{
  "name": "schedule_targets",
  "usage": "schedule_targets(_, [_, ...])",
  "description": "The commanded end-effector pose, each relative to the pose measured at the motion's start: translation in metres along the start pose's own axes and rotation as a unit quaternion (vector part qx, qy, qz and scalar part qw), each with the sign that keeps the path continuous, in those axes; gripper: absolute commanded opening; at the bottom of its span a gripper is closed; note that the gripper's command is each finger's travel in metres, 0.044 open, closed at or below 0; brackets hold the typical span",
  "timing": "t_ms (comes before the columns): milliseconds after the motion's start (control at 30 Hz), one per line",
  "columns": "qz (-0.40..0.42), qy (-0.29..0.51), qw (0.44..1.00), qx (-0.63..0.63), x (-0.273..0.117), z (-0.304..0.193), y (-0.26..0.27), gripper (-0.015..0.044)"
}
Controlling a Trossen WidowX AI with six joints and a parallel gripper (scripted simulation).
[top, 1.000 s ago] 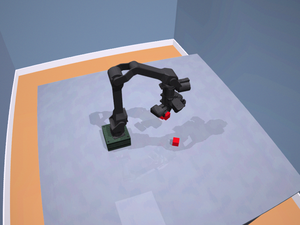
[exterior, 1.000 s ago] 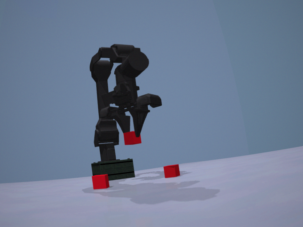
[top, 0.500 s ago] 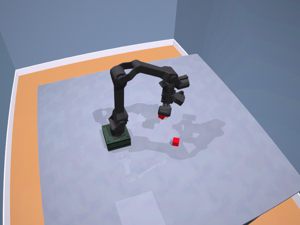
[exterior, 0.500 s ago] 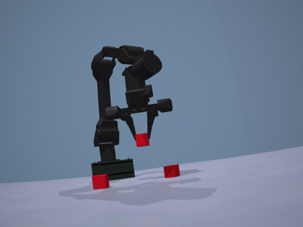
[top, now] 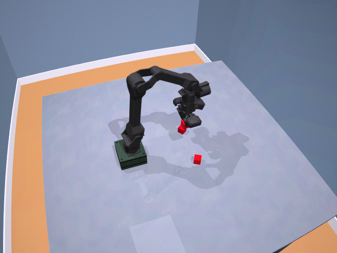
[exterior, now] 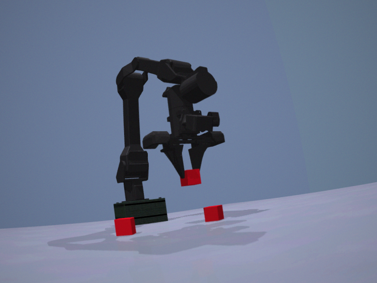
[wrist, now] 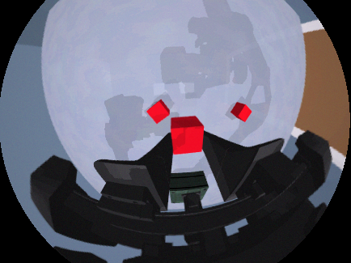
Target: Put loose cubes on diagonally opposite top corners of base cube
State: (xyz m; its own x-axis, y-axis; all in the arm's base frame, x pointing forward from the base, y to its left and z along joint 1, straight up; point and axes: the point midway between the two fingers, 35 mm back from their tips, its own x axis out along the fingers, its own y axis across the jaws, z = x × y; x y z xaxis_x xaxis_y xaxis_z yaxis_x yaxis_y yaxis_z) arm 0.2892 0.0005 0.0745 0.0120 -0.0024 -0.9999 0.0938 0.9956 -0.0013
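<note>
The grey table top fills most of the frame, with an orange border along its left and upper edges. Left of centre, the black arm rises from its dark green mount and arches right. Its gripper points down, pinching a red cube well above the table. Two more red cubes rest below: one lower right, one just before the mount.

The claw looks like matt black plastic; the cube pinched in it is smooth, flat red. Below it, the table is pale, mottled and faintly glossy.
</note>
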Motion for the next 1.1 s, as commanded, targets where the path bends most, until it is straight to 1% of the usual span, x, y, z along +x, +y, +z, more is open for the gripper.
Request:
schedule_targets(0, [-0.001,-0.004,0.996,-0.093,0.002,0.004,0.008,0.0105])
schedule_targets(200, [-0.001,-0.004,0.977,-0.213,0.006,0.007,0.019,0.0105])
schedule_targets(433, [-0.001,-0.004,0.937,-0.348,0.011,0.010,0.032,0.0105])
schedule_targets(667, [-0.001,-0.004,0.879,-0.476,0.017,0.012,0.045,0.0105])
schedule_targets(967, [-0.001,-0.005,0.782,-0.624,0.023,0.013,0.061,0.0105])
schedule_targets(1067, [-0.001,-0.005,0.773,-0.634,0.024,0.013,0.062,0.0105])
